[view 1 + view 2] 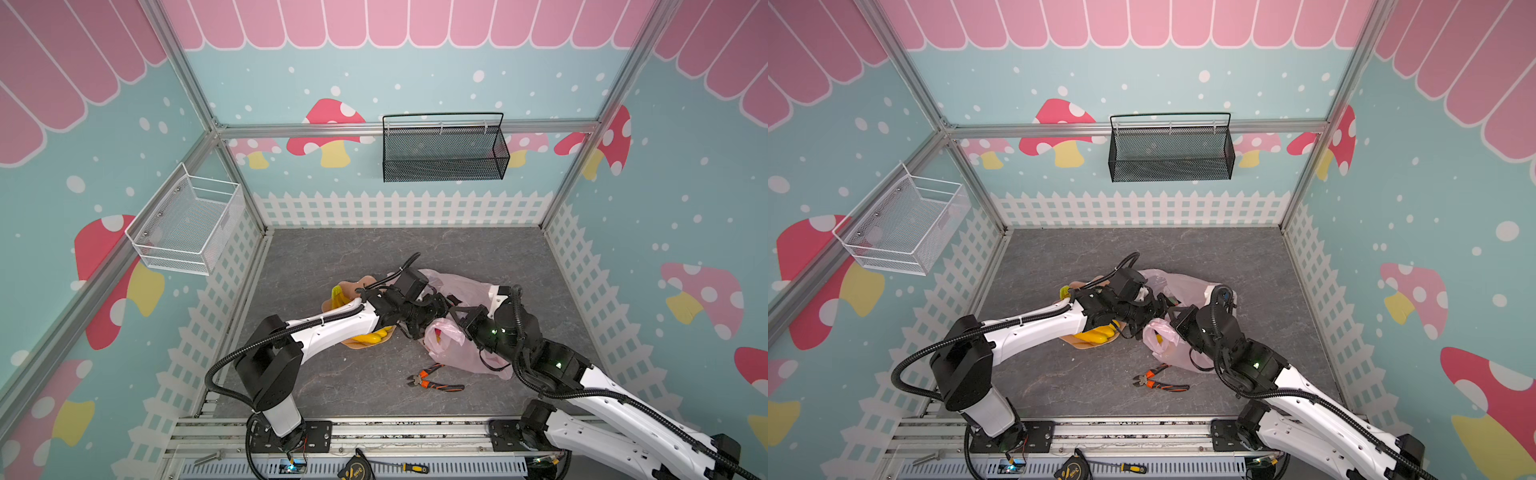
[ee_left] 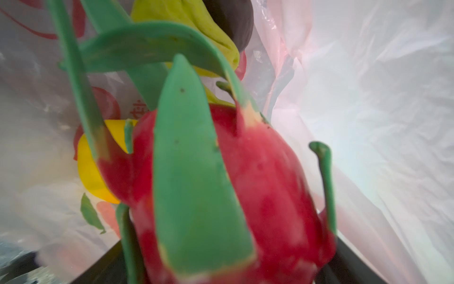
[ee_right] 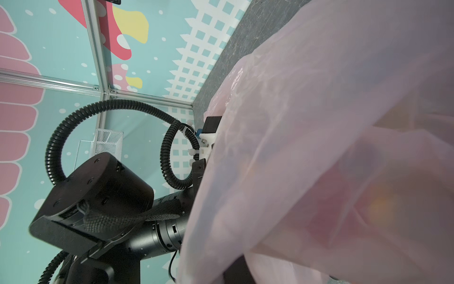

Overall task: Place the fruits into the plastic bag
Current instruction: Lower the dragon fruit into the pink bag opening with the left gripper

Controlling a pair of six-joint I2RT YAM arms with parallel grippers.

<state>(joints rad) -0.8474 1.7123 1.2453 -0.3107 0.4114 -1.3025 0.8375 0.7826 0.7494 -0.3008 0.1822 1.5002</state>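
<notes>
Jaws of the left gripper [image 1: 436,305] stand wide apart with the red dragon fruit [image 2: 258,184] lodged between them. In the left wrist view a dark jaw edge shows at either flank of the fruit, but whether they press it or merely bracket it cannot be told. The fruit's long axis runs straight out from the jaws, green-scaled end leading, into the depth of the plastic bag [image 1: 467,284], whose pale film closes round on every side of that view. So the fruit sits inside the bag, and beyond it lie the lemon [image 2: 91,172], a bumpy green fruit [image 2: 196,29] and the dark brown round one [image 2: 233,22], close together.

On that reading, the coming move is a letting-go and a straight pull-back along the same axis. A sideways swing would likely drag the film or catch the scales.

The right gripper [image 1: 459,318] has its jaws together. Judging by the film draped across the right wrist view, they pinch the bag's rim and hold the mouth up just beside the left gripper — the two nearly meet in both top views.

Outside the bag, the banana bunch [image 1: 376,336] lies on the peach plate [image 1: 353,286] on the surface [image 1: 332,257], under the left forearm — so the left arm is the nearer one for it
</notes>
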